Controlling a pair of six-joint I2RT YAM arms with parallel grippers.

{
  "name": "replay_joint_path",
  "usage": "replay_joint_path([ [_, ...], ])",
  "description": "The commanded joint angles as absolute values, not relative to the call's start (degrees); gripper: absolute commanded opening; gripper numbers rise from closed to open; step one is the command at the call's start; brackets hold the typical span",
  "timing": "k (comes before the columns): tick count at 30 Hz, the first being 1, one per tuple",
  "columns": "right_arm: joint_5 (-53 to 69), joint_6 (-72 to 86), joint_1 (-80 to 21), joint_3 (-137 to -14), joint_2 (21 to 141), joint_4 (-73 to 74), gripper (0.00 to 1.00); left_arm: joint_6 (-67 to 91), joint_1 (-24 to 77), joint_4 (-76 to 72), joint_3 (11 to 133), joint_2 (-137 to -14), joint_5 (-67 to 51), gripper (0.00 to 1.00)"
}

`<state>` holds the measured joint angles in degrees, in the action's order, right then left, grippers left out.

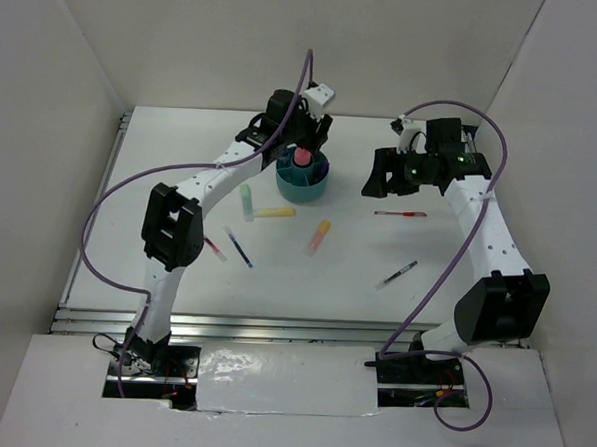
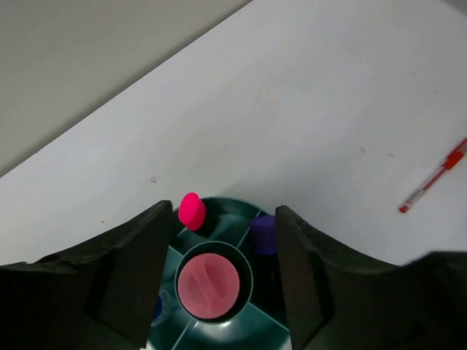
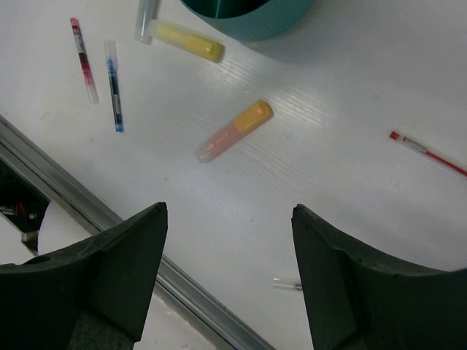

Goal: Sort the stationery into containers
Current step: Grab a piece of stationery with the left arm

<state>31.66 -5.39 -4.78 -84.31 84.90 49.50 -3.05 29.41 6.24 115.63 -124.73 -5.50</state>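
Teal organizer (image 1: 302, 192) sits under our left gripper (image 2: 225, 211), wide and empty. Next we need a pick: our right gripper (image 3: 228, 211), wide too, must reach the orange marker (image 3: 235, 130).

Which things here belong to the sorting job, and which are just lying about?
Job: teal organizer, yellow marker, green marker, orange marker, red pen, blue pen, black pen.
Not the job: purple cable, metal rail.

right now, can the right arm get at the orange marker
Probably yes. The orange marker lies by itself with nothing on or against it, and the right pincer hangs open, pointed toward it, with nothing between them.
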Motion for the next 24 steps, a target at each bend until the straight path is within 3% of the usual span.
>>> replay_joint_path([
  [1, 32.17, -1.76, -7.38, -84.90, 88.14, 41.76, 0.75, 5.35, 27.51, 1.59, 114.18, -116.04, -10.45, 0.71],
  [5, 34.71, -2.46, -9.66, -89.55, 94.11, 39.28, 0.73, 10.10, 24.35, 2.02, 110.14, -110.58, -17.90, 0.81],
  [12, 39.02, -1.15, -10.11, -101.94, 110.10, 40.34, 0.73, 13.62, 17.33, 2.55, 97.22, -97.75, -23.81, 0.81],
  [18, 34.81, -0.09, -11.51, -109.51, 117.24, 40.08, 0.78, 13.80, 13.37, 1.67, 85.09, -87.64, -25.66, 0.80],
  [24, 32.96, -0.70, -11.87, -108.89, 116.54, 32.26, 0.67, 13.27, 10.02, 1.58, 78.05, -82.44, -30.93, 0.76],
])
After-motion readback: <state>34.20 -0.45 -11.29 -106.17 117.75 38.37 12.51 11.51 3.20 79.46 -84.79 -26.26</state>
